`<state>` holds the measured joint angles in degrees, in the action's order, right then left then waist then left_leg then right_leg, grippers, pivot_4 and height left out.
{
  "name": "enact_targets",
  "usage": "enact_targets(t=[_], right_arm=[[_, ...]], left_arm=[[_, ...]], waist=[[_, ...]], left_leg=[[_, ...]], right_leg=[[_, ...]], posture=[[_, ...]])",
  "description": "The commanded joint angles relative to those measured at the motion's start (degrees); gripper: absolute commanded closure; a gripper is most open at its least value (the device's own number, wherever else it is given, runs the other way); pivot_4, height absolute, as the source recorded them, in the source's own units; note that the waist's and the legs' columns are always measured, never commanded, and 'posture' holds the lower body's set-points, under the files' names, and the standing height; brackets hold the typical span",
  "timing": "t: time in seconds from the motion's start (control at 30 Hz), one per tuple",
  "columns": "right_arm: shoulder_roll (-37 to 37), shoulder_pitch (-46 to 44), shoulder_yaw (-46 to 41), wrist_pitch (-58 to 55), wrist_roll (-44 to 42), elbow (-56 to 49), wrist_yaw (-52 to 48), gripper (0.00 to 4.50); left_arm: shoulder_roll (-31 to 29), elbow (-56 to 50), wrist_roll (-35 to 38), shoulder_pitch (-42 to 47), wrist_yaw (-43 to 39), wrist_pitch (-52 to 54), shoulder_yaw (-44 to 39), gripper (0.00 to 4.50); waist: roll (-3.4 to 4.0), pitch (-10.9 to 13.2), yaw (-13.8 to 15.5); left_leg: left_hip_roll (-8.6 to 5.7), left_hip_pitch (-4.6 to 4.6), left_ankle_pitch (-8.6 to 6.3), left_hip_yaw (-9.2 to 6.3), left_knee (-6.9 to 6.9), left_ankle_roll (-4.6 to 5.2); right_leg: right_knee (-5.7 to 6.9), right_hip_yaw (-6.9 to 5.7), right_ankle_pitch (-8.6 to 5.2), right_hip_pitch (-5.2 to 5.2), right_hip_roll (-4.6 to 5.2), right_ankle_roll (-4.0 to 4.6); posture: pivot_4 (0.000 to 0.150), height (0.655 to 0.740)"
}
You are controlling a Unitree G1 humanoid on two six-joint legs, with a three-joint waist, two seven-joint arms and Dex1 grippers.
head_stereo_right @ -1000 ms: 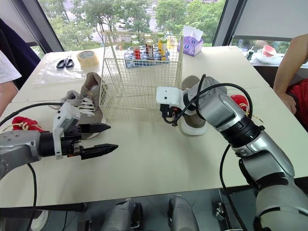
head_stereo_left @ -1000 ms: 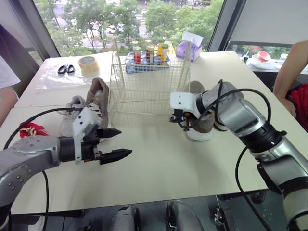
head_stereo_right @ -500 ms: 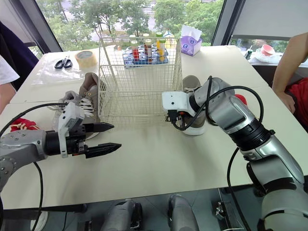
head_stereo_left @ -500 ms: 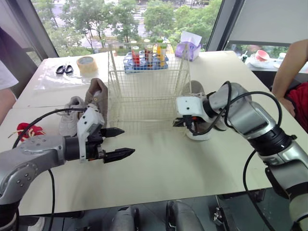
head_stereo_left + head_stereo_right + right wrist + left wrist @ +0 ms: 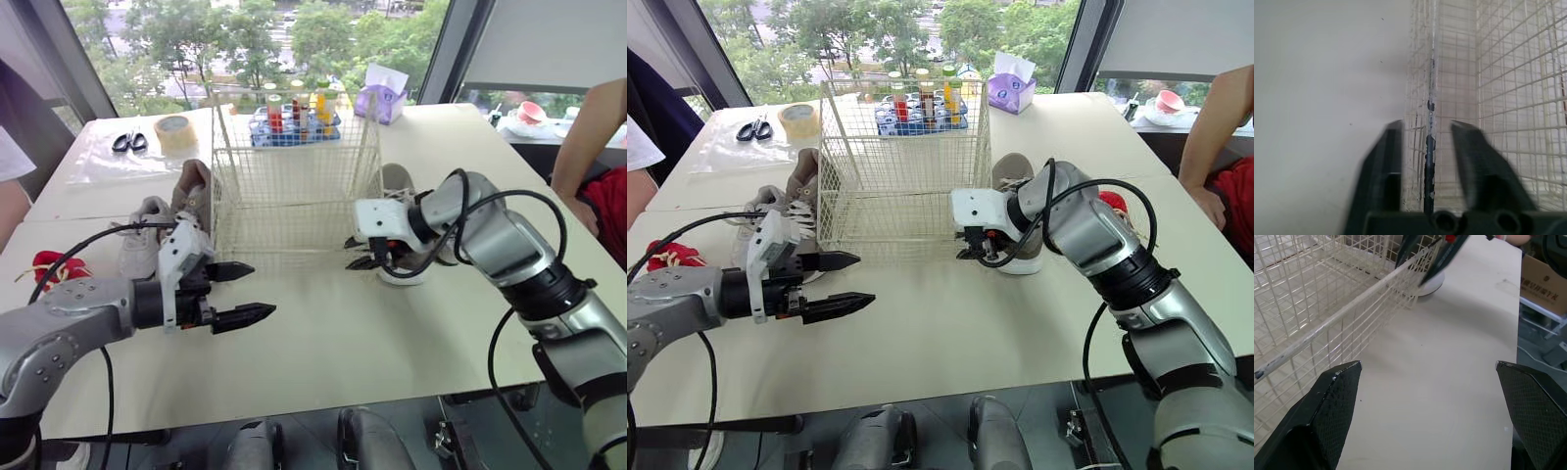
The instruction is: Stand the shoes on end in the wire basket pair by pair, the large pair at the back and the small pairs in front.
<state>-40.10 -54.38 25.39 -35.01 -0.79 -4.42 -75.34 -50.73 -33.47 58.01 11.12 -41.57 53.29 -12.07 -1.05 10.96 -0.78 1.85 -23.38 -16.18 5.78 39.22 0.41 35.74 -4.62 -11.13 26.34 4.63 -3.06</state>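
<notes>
Grip on corner just released. Right end effector [image 5: 1425, 128] narrowly parted, straddling front corner wire of wire basket [image 5: 901, 166]; opening to come clear. Left end effector [image 5: 844, 284] wide over desk [image 5: 950, 333]. Grey shoes [image 5: 803, 191] outside, beside left wall.

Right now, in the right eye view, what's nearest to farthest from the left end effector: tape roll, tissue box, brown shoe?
1. Brown shoe, just ahead of the left end effector, beside the basket.
2. Tape roll, at the table's back left.
3. Tissue box, back right, beyond the basket.
</notes>
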Motion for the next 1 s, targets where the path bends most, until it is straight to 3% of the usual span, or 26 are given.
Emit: enact_targets(t=[0.03,0.13,0.23,0.3,0.37,0.47,0.57,0.67,0.87,1.0], right_arm=[[0.9,-1.0,-6.8,-4.3,-5.1,-5.7,1.6,0.59],[2.0,-1.6,-15.7,-11.2,-13.6,-10.3,3.2,0.59],[5.1,-3.2,-32.5,-22.6,-22.4,-11.5,11.9,0.59],[5.7,-2.6,-38.6,-26.1,-23.6,-11.2,17.8,0.59],[5.5,2.9,-45.1,-26.0,-20.7,-11.0,26.1,0.03],[7.7,12.9,-51.0,-27.9,-21.9,-17.9,32.5,0.01],[15.7,24.2,-53.5,-23.1,-19.8,-27.6,42.6,0.01],[21.6,30.7,-53.5,-23.2,-18.8,-33.3,50.5,0.01],[28.2,38.4,-50.2,-20.6,-18.8,-35.1,58.0,0.01],[31.1,38.6,-46.6,-15.7,-17.4,-29.9,61.4,0.01]], left_arm=[[1.2,-0.7,2.8,0.3,0.6,-0.1,-1.3,0.00],[3.0,-0.3,7.7,0.8,2.6,0.6,-3.6,0.00],[4.1,-1.4,14.0,0.4,6.2,1.0,-5.6,0.00],[4.1,-2.3,16.5,-0.5,7.5,1.4,-5.8,0.00],[3.6,-4.2,22.0,-3.1,8.1,2.2,-5.8,0.00],[1.8,-6.6,24.0,-7.1,8.2,2.8,-5.6,0.00],[1.8,-8.0,18.3,-10.4,8.3,1.6,-2.4,0.00],[6.0,-7.7,11.2,-11.4,11.7,-1.8,2.3,0.00],[10.1,-9.5,5.6,-12.7,13.0,-4.1,7.0,0.00],[10.9,-10.2,4.1,-12.8,13.5,-4.8,8.0,0.00]], waist=[[0.00,0.0,0.1],[-0.01,0.0,0.3],[-0.02,0.0,0.3],[-0.03,0.0,0.5],[-0.16,-0.1,0.5],[-0.36,-0.2,0.7],[-0.10,-0.2,0.3],[0.34,-0.3,0.1],[0.31,-0.3,0.1],[0.31,-0.3,0.1]], left_leg=[[0.00,0.00,0.04,-0.02,0.00,-0.07],[0.03,0.00,0.04,-0.07,0.01,-0.06],[0.02,0.00,-0.08,-0.17,0.04,0.14],[0.01,0.00,-0.08,-0.19,0.06,0.13],[0.00,0.01,-0.08,-0.21,0.06,0.14],[0.00,0.04,-0.12,-0.27,0.01,0.18],[-0.01,0.02,-0.11,-0.17,-0.01,0.18],[-0.04,0.12,-0.07,-0.14,-0.04,0.11],[-0.02,0.17,0.00,-0.21,-0.02,0.01],[-0.02,0.16,0.00,-0.21,-0.02,0.03]], right_leg=[[0.01,-0.01,0.00,-0.01,0.00,0.00],[0.06,-0.01,0.00,-0.01,0.03,0.00],[0.07,-0.02,0.00,-0.08,0.07,0.00],[0.13,-0.02,0.01,-0.08,0.11,0.00],[0.14,-0.03,0.00,-0.10,0.11,0.01],[0.02,-0.10,-0.01,-0.23,0.12,0.01],[0.09,-0.01,-0.01,-0.09,0.10,0.01],[0.25,0.05,-0.04,-0.06,0.03,0.03],[0.27,0.08,-0.16,-0.11,-0.06,0.24],[0.25,0.11,-0.17,-0.10,-0.05,0.25]], posture=[[0.150,0.7400],[0.150,0.7400],[0.150,0.7400],[0.150,0.7400],[0.150,0.7400],[0.150,0.7400],[0.150,0.7400],[0.150,0.7400],[0.150,0.7400],[0.150,0.7400]])
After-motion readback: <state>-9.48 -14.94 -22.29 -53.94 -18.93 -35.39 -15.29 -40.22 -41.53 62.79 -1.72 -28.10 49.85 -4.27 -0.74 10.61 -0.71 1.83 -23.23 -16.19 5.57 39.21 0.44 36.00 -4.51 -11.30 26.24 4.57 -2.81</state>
